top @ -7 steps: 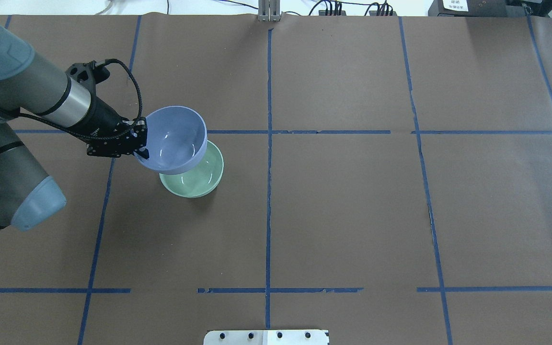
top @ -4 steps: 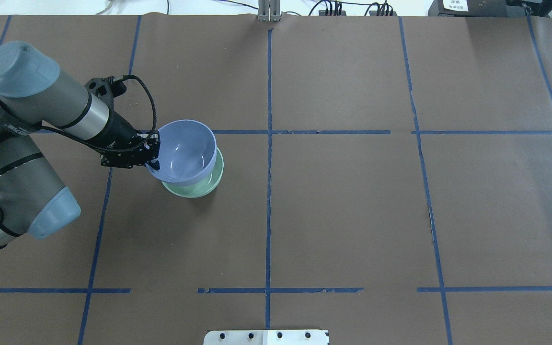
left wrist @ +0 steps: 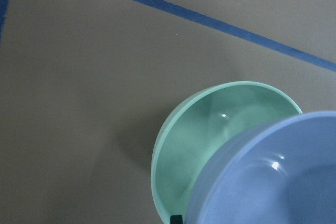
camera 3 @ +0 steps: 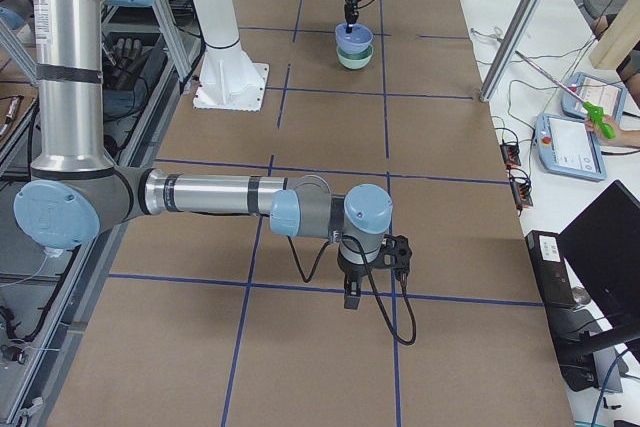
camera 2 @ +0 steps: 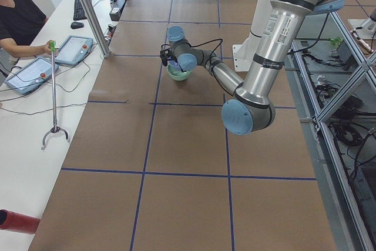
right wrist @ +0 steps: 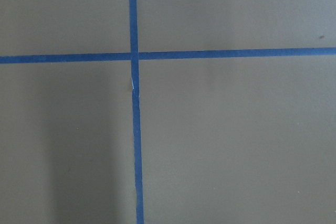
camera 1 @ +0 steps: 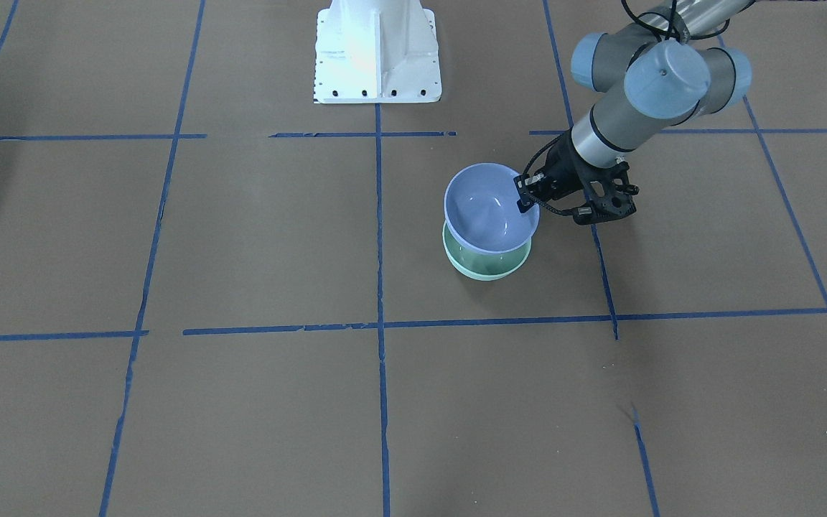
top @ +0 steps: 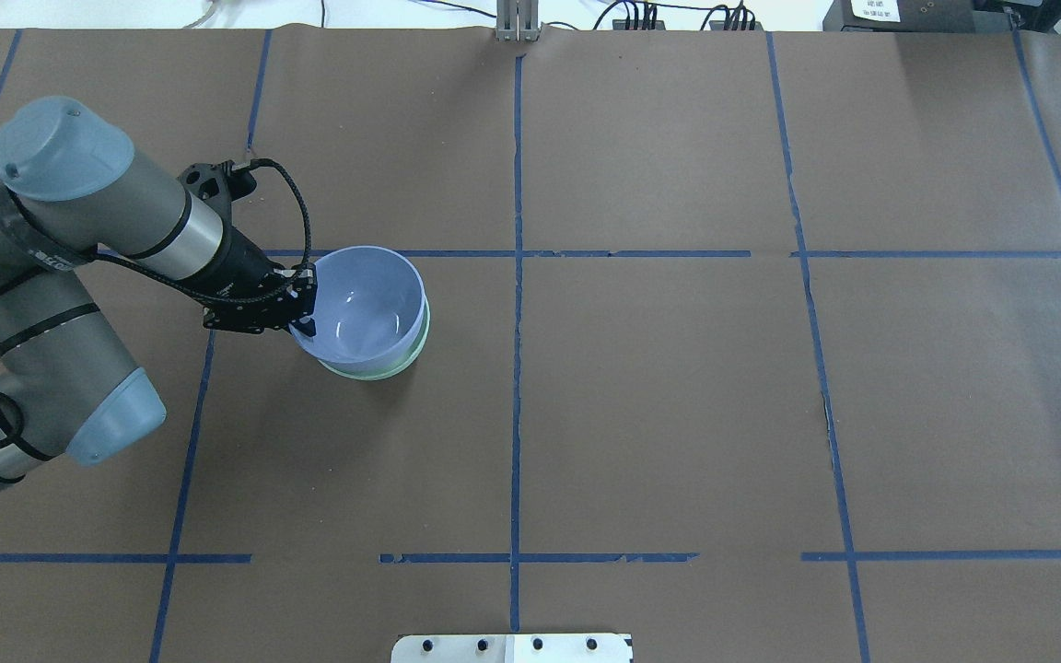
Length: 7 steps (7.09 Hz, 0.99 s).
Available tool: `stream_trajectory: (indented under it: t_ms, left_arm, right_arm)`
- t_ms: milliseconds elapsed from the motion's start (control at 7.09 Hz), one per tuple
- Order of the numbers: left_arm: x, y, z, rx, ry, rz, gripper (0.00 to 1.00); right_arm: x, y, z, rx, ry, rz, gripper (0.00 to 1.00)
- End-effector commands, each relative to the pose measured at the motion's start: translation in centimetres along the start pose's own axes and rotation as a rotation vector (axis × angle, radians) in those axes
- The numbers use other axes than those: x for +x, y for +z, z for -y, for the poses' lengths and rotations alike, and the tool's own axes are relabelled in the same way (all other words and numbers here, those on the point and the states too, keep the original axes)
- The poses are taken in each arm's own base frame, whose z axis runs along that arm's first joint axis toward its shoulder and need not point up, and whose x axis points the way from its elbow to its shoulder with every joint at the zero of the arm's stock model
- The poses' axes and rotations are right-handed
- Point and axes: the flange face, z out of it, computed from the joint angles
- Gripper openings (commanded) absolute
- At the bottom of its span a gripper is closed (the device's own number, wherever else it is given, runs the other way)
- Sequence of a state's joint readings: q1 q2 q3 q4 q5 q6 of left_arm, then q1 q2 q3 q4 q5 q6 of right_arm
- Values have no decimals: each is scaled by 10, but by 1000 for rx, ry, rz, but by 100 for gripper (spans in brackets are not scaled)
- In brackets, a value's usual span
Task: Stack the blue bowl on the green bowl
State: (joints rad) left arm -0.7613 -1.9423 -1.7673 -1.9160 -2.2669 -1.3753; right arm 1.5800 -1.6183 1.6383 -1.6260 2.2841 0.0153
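Left gripper (top: 307,315) pinched on the blue bowl (top: 367,296), at the rim side toward the table's left edge. Blue bowl hangs directly over green bowl (camera 1: 487,264), rims nearly concentric, in the table's left half, mid-depth. Judged: lower straight down.

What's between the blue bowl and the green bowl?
Nothing visible: the left wrist view shows the exposed inside of the green bowl bare below the blue bowl; the rest is hidden.

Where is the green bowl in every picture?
Front-facing: green bowl, middle, slightly right.
Overhead: green bowl, left of centre.
Exterior left: green bowl, far, upper middle.
Exterior right: green bowl, far, top.
Left wrist: green bowl, lower right.
Right wrist: not in it.
Landmark: blue bowl directly over it.
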Motion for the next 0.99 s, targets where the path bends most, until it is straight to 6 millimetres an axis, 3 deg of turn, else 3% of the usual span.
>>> stream_trajectory:
  t_ms: [0,282,564,705,846]
  left_arm:
    - [-5,2,1,7,27,-24,100]
    - [0,-13,1,25,36,-45,100]
    - [-8,-55,20,93,39,-70,100]
    - [-11,-84,31,138,135,-66,100]
    - [-33,-125,63,205,263,-7,100]
  right_arm:
    - [0,0,0,0,0,0,100]
    - [0,0,0,0,0,0,100]
    - [0,0,0,0,0,0,100]
    - [1,0,0,1,1,0,100]
    - [1,0,0,1,1,0,100]
